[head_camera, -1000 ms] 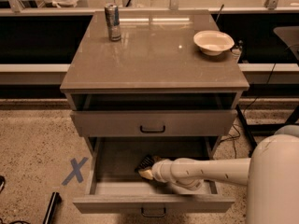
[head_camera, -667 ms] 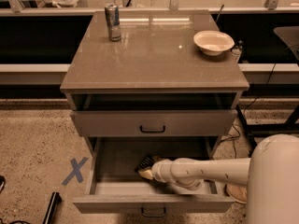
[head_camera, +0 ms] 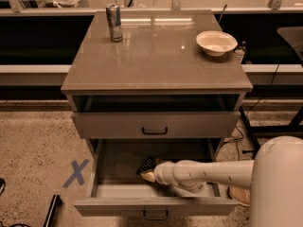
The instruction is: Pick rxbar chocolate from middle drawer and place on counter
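The middle drawer point(head_camera: 116, 193) is pulled out at the bottom of the grey cabinet, showing its dark floor. My white arm reaches in from the right. The gripper point(head_camera: 148, 170) is low inside the drawer, near its middle. A small dark thing with pale lines point(head_camera: 149, 163), which looks like the rxbar chocolate, sits right at the gripper's tip. I cannot tell whether it is held or lying on the drawer floor. The glossy grey-brown counter point(head_camera: 156, 60) is above.
A slim silver can point(head_camera: 113, 16) stands at the counter's back left and a pale bowl point(head_camera: 216, 42) at its right. A shut drawer point(head_camera: 155, 125) sits above the open one. A blue tape X point(head_camera: 75, 172) marks the speckled floor on the left.
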Robot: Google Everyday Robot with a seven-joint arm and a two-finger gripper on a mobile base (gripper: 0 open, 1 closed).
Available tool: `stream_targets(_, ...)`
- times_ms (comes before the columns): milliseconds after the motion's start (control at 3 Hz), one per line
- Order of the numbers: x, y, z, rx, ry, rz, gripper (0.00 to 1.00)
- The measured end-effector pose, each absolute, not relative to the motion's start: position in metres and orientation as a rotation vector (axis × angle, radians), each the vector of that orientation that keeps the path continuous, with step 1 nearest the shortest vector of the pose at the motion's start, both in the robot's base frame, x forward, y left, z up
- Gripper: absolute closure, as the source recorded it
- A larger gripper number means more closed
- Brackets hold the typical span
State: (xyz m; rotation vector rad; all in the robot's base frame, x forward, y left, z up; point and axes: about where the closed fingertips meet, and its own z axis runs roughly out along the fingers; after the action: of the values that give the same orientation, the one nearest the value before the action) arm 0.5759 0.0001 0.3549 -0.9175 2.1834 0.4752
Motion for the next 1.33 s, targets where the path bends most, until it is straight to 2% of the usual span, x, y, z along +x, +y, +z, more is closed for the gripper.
stream_targets(1333,0.5759,0.0002,0.3549,-0.918,2.183,0.475,1.0)
